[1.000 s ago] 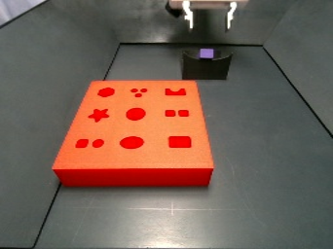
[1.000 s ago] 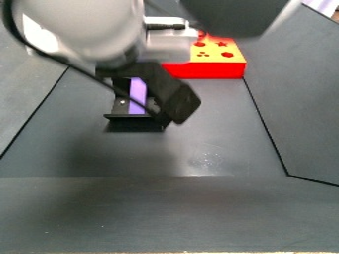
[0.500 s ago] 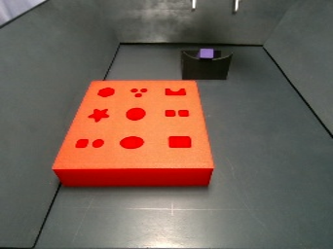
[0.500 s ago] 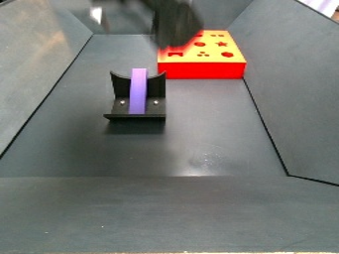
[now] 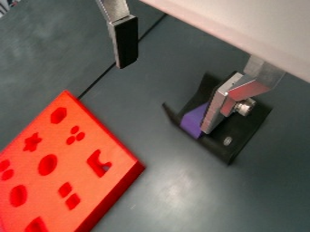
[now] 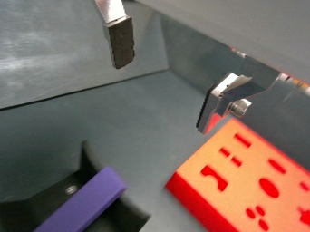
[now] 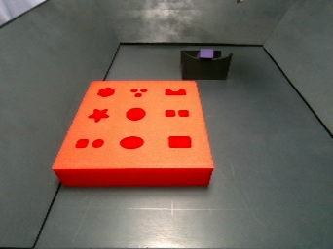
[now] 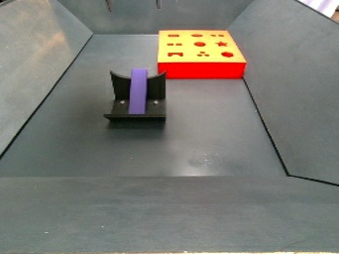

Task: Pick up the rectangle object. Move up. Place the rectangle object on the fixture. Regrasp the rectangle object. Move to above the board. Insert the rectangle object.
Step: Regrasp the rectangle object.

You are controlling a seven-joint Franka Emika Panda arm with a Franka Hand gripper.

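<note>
Purple, the rectangle object lies lengthwise in the recess of the fixture, well apart from the board on the grey floor. High above both, seen in both wrist views, the gripper hangs with its fingers spread wide, holding nothing.

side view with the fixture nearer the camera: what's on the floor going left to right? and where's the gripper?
Fixture holding the purple rectangle object → red board. Gripper is out of that frame but for its fingertips at the top edge; the wrist views show it open, empty, above the floor.
</note>
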